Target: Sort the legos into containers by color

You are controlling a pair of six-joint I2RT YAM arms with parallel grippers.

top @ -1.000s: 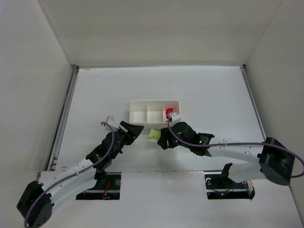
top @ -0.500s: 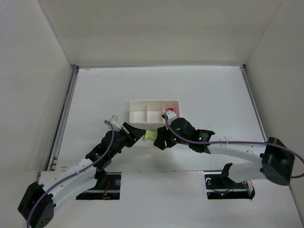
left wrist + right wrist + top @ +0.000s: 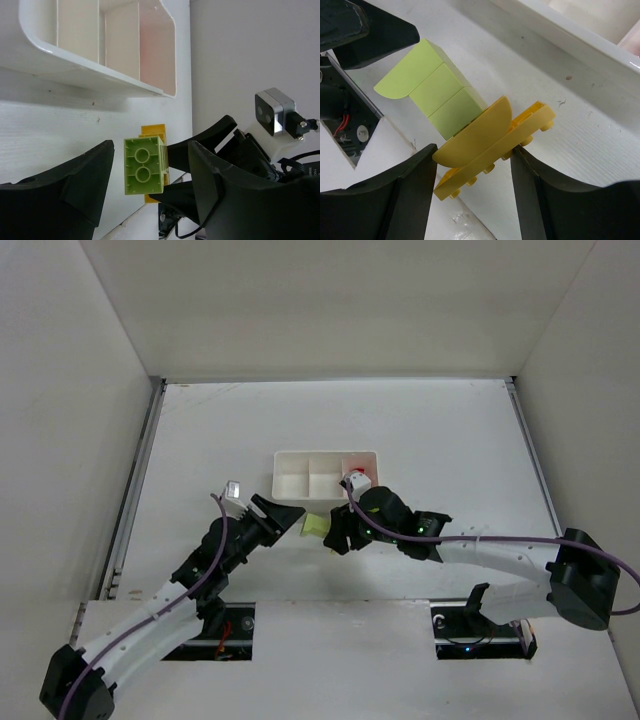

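Progress: my left tool, jaws spread, is just short of the green brick while my right tool pinches the yellow plate; separating colors looks next.

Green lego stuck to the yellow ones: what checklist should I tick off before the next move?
1. Right gripper clamped on yellow legos: ok.
2. Left gripper straddles green lego: not ok, just short of it.
3. Left fingers touching green lego: not ok, still a small gap.
4. Green lego parted from yellow legos: not ok, joined.
5. Tray just beyond the stack: ok.
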